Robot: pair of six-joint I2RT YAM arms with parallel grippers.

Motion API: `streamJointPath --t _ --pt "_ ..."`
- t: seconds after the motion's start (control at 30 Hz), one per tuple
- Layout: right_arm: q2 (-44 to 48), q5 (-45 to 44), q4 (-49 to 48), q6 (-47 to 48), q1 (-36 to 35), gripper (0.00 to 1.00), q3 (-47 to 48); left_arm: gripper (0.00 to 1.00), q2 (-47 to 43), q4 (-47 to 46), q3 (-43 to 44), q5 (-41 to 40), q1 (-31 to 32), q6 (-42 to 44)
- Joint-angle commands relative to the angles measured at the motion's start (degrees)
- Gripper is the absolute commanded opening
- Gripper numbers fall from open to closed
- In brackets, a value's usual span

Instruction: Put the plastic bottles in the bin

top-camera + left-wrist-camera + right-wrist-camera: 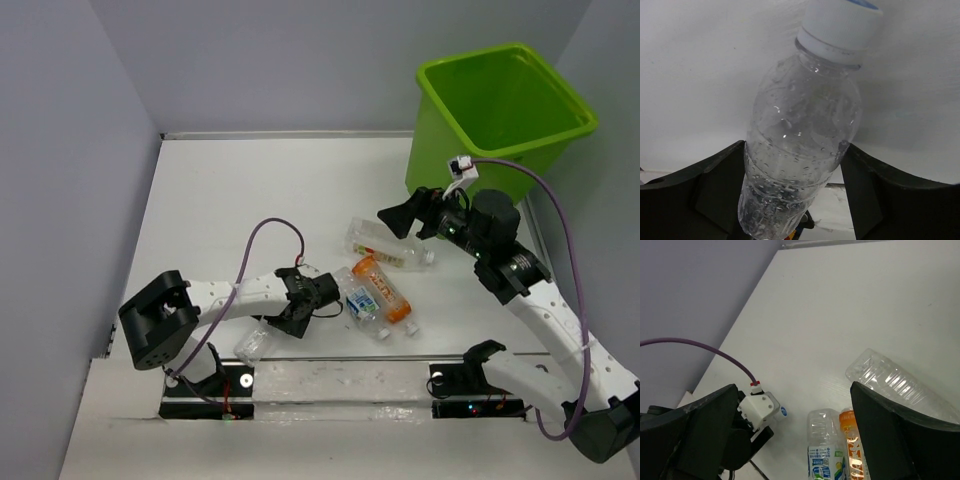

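My left gripper [272,330] [795,150] is closing on a clear bottle with a white cap [253,343] [800,130], low near the table's front left. The fingers are at its sides. My right gripper [405,215] [792,387] is wide open and empty. It hovers above the table just left of the lime-green bin [470,170] at the back right. Below it lie a clear bottle [388,245] [900,385], an orange-labelled bottle [383,288] [856,450] and a blue-labelled bottle [362,300] [826,455], side by side mid-table.
Grey walls close the table at the left, back and right. The bin stands tight against the right wall. A purple cable [270,228] loops over the left arm, and another [560,220] arcs over the right arm beside the bin.
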State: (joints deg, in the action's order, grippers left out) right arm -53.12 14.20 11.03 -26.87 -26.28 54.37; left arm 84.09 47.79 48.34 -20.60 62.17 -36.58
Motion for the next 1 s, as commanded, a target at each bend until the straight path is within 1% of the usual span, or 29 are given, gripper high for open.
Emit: streamJointPath --t 0.0,0.03,0.07,0.13,0.23,0.27,0.37,0.43,0.47,0.5,0.53,0.57,0.6,0.63,0.67,0.7,0.8,0.83,0.97 --pt "5.2 1.8 -5.8 -1.2 -0.3 1.0 -0.9 0.79 1.4 4.2 0.4 -3.7 2.2 -3.1" --pt "5.9 2.0 -5.8 -1.3 -0.3 1.0 -1.3 0.72 1.0 4.1 0.4 -3.7 2.3 -3.1" --pt "6.3 2.2 -5.8 -1.3 -0.3 1.0 -2.0 0.68 0.5 3.7 0.5 -3.4 2.3 -2.9" --pt "6.6 3.0 -5.6 -1.2 -0.3 1.0 -2.7 0.62 -2.2 3.3 0.7 -3.0 2.3 -3.0" --pt "6.5 4.7 -6.0 -1.7 -0.3 0.99 -4.6 0.57 -6.4 2.1 2.0 -2.6 2.3 -3.4" --pt "6.4 5.7 -6.8 -2.3 -0.3 0.99 -5.4 0.56 -9.1 1.4 3.3 -3.5 2.1 -4.2" --pt "5.9 6.7 -8.0 -3.4 -0.3 0.98 -6.1 0.55 -13.9 0.2 6.6 -5.8 1.9 -5.7" --pt "5.8 7.8 -8.7 -4.2 -0.8 0.98 -6.6 0.55 -16.3 -2.4 7.6 -6.6 1.9 -5.7" --pt "5.8 8.5 -9.7 -4.6 -0.8 0.98 -6.7 0.55 -18.9 -6.4 8.3 -6.6 1.8 -5.4" --pt "5.2 10.2 -10.3 -5.0 -1.3 0.98 -6.8 0.55 -20.0 -9.2 8.1 -5.2 1.8 -3.4" --pt "4.6 11.2 -10.3 -5.6 -1.3 0.98 -6.6 0.55 -22.3 -15.9 7.7 -3.8 1.8 -2.0" --pt "3.8 12.2 -11.8 -5.7 -2.3 0.98 -6.2 0.55 -23.3 -19.4 6.4 -2.6 1.9 -1.0" --pt "2.1 14.0 -12.7 -5.6 -4.0 0.99 -5.8 0.56 -24.5 -25.4 5.7 -0.5 1.9 0.9" --pt "1.4 14.5 -13.1 -5.6 -6.2 0.99 -5.6 0.56 -24.7 -27.8 4.4 0.0 1.8 1.8" --pt "0.7 14.7 -13.6 -5.5 -6.2 0.99 -5.6 0.56 -24.7 -29.6 4.2 0.4 1.7 2.3" --pt "0.1 14.2 -13.8 -5.3 -8.5 1.0 -5.5 0.56 -24.5 -30.9 4.2 0.6 1.7 2.7" --pt "-2.4 11.9 -14.0 -4.1 -12.1 1.0 -4.8 0.56 -23.6 -35.9 4.0 2.5 1.7 3.9" --pt "-3.6 11.2 -14.0 -3.8 -12.8 1.0 -4.7 0.56 -23.7 -38.7 3.9 3.2 1.7 4.0" --pt "-5.6 8.2 -14.7 -3.6 -14.6 1.0 -4.3 0.56 -24.1 -44.6 2.6 6.1 1.7 4.9"
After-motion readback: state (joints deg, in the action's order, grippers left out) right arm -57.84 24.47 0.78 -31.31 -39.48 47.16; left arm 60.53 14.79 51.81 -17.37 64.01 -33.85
